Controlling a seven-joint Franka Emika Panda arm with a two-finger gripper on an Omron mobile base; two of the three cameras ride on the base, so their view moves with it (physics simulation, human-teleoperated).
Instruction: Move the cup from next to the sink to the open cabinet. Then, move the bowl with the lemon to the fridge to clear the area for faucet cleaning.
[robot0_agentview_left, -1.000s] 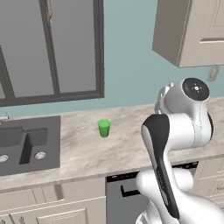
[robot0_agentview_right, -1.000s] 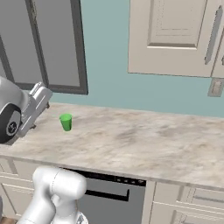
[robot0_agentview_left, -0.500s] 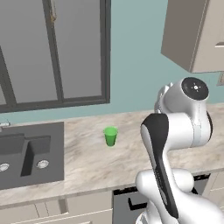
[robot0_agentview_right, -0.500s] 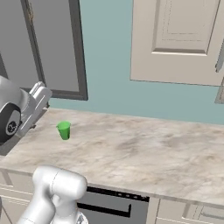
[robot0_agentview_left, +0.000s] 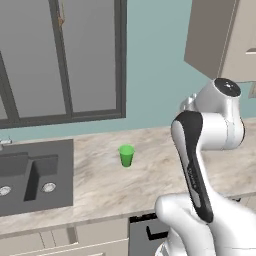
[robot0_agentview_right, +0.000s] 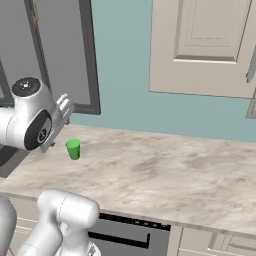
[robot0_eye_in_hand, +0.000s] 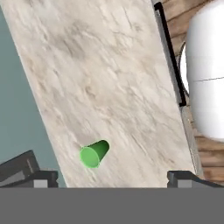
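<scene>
Green cup (robot0_agentview_left: 126, 155) upright on marble table (robot0_agentview_left: 150, 170), beside the sink (robot0_agentview_left: 35, 175).
The tool (robot0_eye_in_hand: 111, 177) hangs released above; its fingertips (robot0_eye_in_hand: 43, 178) are spread apart.

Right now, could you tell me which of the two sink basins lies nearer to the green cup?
The right-hand basin of the sink, as seen in the left base view, lies nearer: only bare marbled counter separates it from the upright cup. The other basin sits farther left.
</scene>
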